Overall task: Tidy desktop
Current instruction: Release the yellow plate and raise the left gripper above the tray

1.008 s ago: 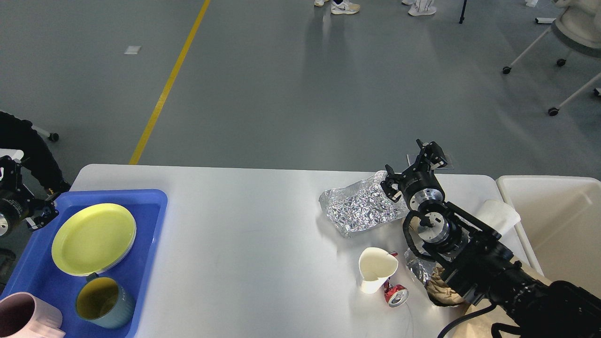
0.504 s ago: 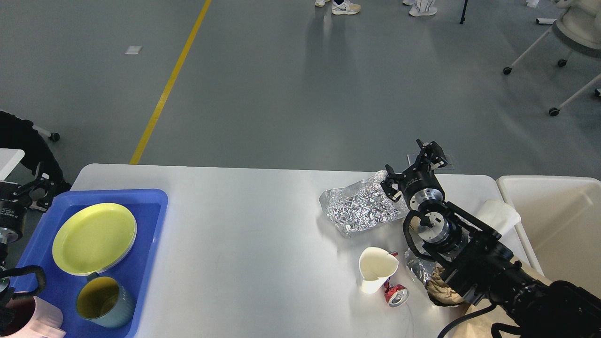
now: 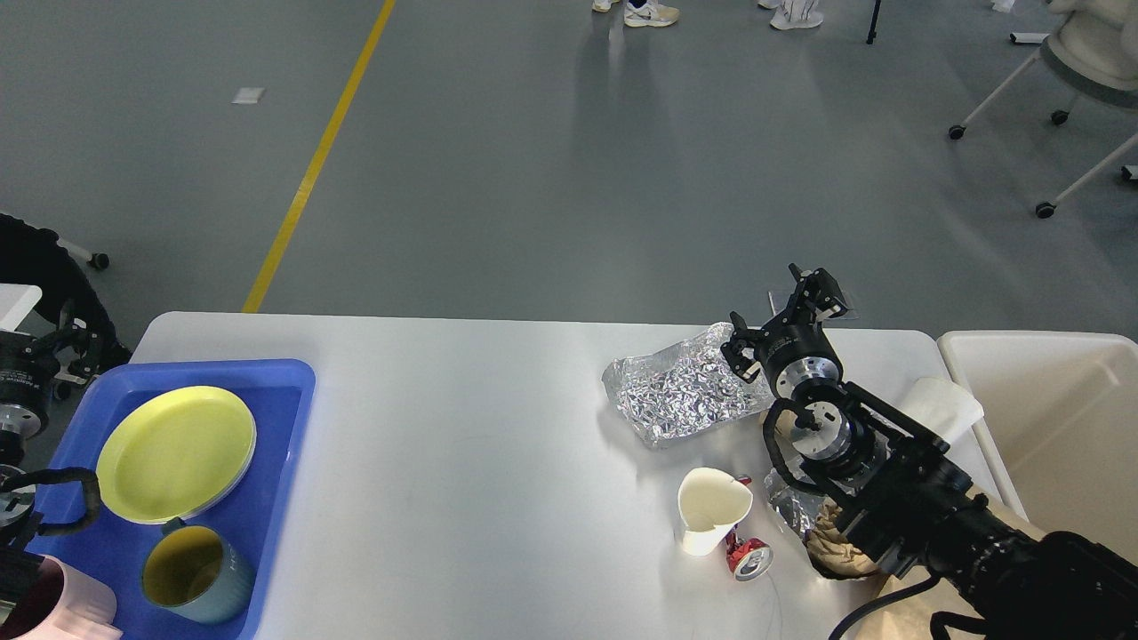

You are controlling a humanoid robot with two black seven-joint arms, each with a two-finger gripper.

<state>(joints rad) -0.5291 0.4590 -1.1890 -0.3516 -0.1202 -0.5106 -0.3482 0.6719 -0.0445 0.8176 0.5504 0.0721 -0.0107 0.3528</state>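
Here, in the head view, the worktop (image 3: 462, 444) fills the lower frame, with litter at its right end: a crumpled foil sheet (image 3: 680, 396), a dented paper cup (image 3: 709, 510) standing upright and a crushed red can (image 3: 749, 558) touching it. Our right tool (image 3: 775, 313) hovers over the foil's far corner, fingers spread and holding nothing. Our left tool (image 3: 62, 342) sits at the left edge beside the blue tray (image 3: 276, 427) (too dark to tell whether it is spread or closed). Foil is springy and light, so we judge a shallow pinch could slip, or drag the sheet off the far edge rather than toward the cream bin (image 3: 1049, 418).
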